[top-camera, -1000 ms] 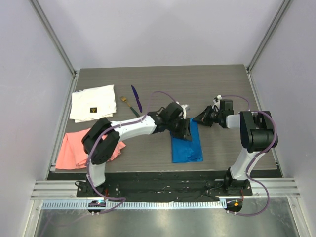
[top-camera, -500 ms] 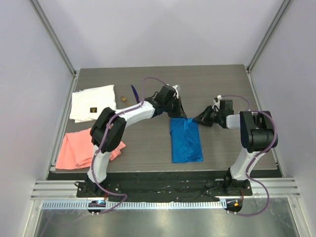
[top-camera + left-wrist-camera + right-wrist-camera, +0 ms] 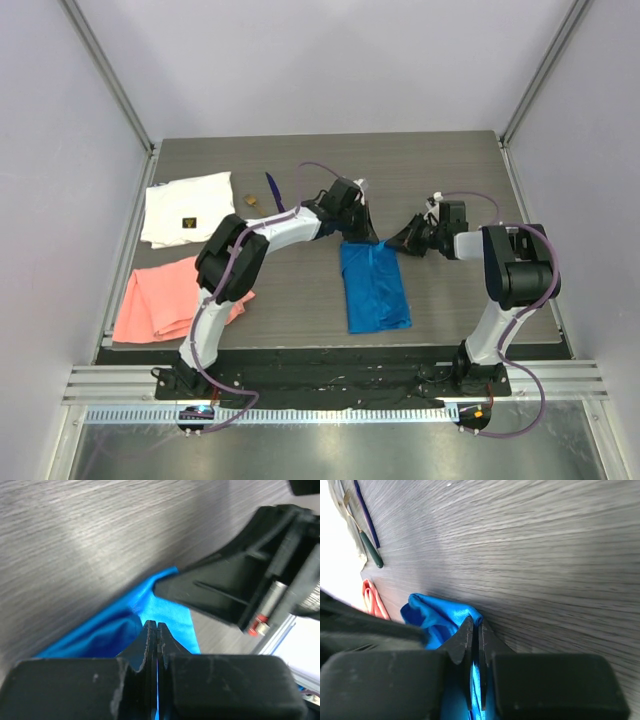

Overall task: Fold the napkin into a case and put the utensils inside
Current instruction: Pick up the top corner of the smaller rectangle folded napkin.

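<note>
Grey wood table [image 3: 450,160]; left gripper [image 3: 156,626] clamped on napkin [image 3: 375,295] far edge; right gripper [image 3: 475,622] likewise.

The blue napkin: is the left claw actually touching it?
Touching. The left wrist view shows the left gripper shut on the napkin, with a strip of blue cloth pinched between its closed jaws.

Tabletop [image 3: 300,165]: dark grey-brown wood-grain laminate, rectangular, matte with a faint sheen. Enclosure walls [image 3: 330,60]: plain pale lilac-white panels at the back and on both sides. Corner posts [image 3: 110,72]: slanted silver aluminium profiles, one at each rear corner. Near edge: slotted aluminium rail [image 3: 110,385], with a brushed metal sheet [image 3: 330,450] below it. Light: even and diffuse, shadows weak.
</note>
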{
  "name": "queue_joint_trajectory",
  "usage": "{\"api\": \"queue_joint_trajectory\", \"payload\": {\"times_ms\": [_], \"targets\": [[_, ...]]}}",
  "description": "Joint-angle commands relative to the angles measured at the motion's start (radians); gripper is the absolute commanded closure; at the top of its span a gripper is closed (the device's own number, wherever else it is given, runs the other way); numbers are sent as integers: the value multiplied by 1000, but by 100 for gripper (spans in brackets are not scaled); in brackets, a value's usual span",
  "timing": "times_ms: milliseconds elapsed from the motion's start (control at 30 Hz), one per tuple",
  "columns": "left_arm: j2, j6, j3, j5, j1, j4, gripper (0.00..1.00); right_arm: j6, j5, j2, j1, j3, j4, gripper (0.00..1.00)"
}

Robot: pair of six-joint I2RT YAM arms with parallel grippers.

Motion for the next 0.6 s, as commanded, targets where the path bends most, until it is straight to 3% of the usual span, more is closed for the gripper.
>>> {"api": "queue_joint_trajectory", "payload": {"times_ms": [0,333,567], "targets": [[34,32,44,10,5,28,100,-6,8,-68,17,43,-3,96],[65,61,64,3,25,19,100,-7,29,-118,47,74,-65,96],[-49,52,68,40,24,-16,95,-18,29,-92,51,84,-74,97]]}}
